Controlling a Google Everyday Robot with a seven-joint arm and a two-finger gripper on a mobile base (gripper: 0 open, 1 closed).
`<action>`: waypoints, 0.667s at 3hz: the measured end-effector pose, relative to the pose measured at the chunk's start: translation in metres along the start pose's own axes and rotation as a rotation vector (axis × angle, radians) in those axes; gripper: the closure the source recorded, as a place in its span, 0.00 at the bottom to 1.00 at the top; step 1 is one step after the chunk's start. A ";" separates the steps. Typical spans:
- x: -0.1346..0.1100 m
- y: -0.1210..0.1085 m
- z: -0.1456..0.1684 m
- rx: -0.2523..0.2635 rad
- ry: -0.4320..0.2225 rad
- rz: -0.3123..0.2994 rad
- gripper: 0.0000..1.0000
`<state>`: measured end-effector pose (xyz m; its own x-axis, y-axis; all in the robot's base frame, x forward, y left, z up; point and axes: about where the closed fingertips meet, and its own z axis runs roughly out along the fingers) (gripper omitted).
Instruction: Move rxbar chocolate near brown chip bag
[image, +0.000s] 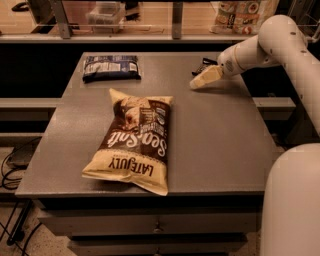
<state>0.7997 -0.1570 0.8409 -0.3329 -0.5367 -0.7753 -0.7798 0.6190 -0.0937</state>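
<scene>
The rxbar chocolate (204, 64) is a small flat black wrapper lying at the far right of the grey table (215, 135); the gripper hides part of it. The brown chip bag (134, 139), dark brown with cream ends and white "Sea Salt" lettering, lies flat in the table's left middle, reaching towards the front edge. My gripper (202, 80), cream-coloured on a white arm, reaches in from the right and sits low over the table just in front of the rxbar, well to the right of and behind the chip bag.
A dark blue-black packet with white print (111, 67) lies at the far left of the table. A shelf with containers (240, 12) runs behind the table. Cables (12, 165) hang at the left side. My white upper arm is at the front right.
</scene>
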 end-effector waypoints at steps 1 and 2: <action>-0.003 -0.005 0.011 -0.005 -0.021 0.018 0.00; -0.006 -0.006 0.016 -0.014 -0.035 0.036 0.18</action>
<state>0.8147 -0.1484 0.8366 -0.3422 -0.4941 -0.7992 -0.7752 0.6292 -0.0571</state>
